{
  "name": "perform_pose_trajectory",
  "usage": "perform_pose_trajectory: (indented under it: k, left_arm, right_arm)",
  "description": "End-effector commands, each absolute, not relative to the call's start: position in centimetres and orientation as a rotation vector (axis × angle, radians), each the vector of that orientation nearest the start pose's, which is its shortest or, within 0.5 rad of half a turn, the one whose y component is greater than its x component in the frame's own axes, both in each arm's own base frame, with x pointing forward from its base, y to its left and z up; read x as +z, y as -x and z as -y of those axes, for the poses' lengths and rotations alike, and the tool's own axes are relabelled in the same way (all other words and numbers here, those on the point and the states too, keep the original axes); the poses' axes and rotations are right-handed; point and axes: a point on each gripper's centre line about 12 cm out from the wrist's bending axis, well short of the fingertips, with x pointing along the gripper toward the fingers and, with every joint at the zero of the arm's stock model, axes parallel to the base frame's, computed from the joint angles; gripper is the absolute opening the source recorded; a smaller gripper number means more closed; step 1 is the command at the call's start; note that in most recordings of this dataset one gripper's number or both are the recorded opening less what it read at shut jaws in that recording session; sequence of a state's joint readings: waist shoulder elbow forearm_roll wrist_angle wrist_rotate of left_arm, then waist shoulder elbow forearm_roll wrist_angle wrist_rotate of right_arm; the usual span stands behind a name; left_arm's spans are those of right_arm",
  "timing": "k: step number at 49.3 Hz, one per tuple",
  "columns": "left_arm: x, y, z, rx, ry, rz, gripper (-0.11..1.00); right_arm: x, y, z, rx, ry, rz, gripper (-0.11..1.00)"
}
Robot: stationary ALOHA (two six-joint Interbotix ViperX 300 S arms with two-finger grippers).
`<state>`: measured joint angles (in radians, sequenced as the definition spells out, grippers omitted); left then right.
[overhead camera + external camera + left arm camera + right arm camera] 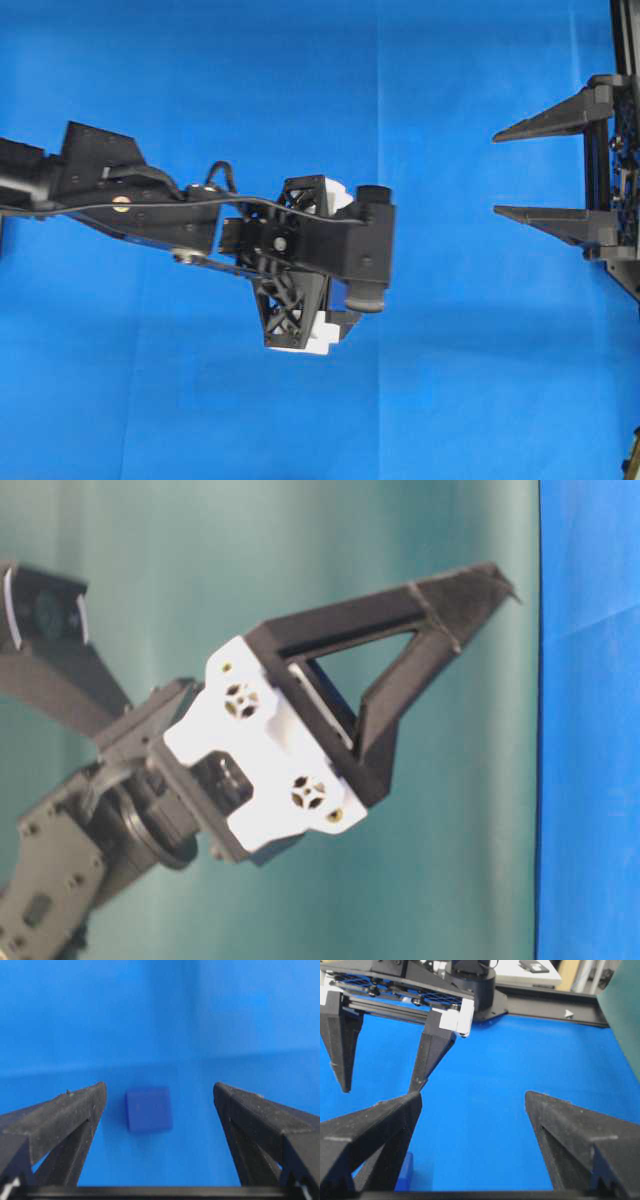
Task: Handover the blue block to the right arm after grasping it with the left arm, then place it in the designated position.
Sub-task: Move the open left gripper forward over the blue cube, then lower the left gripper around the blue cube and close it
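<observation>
Currently pre-grasp: left gripper (pixel 160 1097) spread wide, pointing down at the blue cloth surface (pixel 200 1020), nothing held. Blue block (pixel 148 1109) lying flat on the cloth between the two fingers in the left wrist view, sitting nearer the left-hand finger (pixel 75 1110) than the other, apart from both. Partly hidden under the left arm (pixel 300 240) in the overhead view; only a corner of it showing at the bottom edge of the right wrist view, behind a finger. Right gripper (pixel 520 170) also spread wide and empty, parked at the right edge of the overhead view, well apart from the left one. Block judged small, rigid, light, narrower than the jaw span; smooth faces and rounded edges, so possibly a bit slippery. Best taken on two opposite flat side faces, squarely, not across corners. Worth gripping toward one end if possible, leaving bare faces for the right gripper at handover. Needs a slight shift to centre before closing. Designated position not identifiable in any view.
</observation>
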<state>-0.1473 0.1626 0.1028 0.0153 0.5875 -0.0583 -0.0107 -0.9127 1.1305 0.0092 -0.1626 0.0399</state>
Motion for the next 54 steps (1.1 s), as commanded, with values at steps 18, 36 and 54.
perform_pose_trajectory:
  k: [18, 36, 54]
  left_arm:
    - [26.70, -47.71, 7.05, -0.108, -0.035, -0.885, 0.91]
    - [26.64, -47.70, 6.97, -0.106, -0.033, -0.886, 0.91]
    - [26.64, -47.70, 6.97, -0.106, -0.033, -0.886, 0.91]
  right_arm:
    - [29.57, -21.28, 0.25, -0.014, -0.054, -0.035, 0.96]
    - [29.57, -21.28, 0.28, -0.015, -0.054, -0.035, 0.96]
    - [29.51, -21.33, 0.29, -0.015, -0.054, -0.038, 0.96]
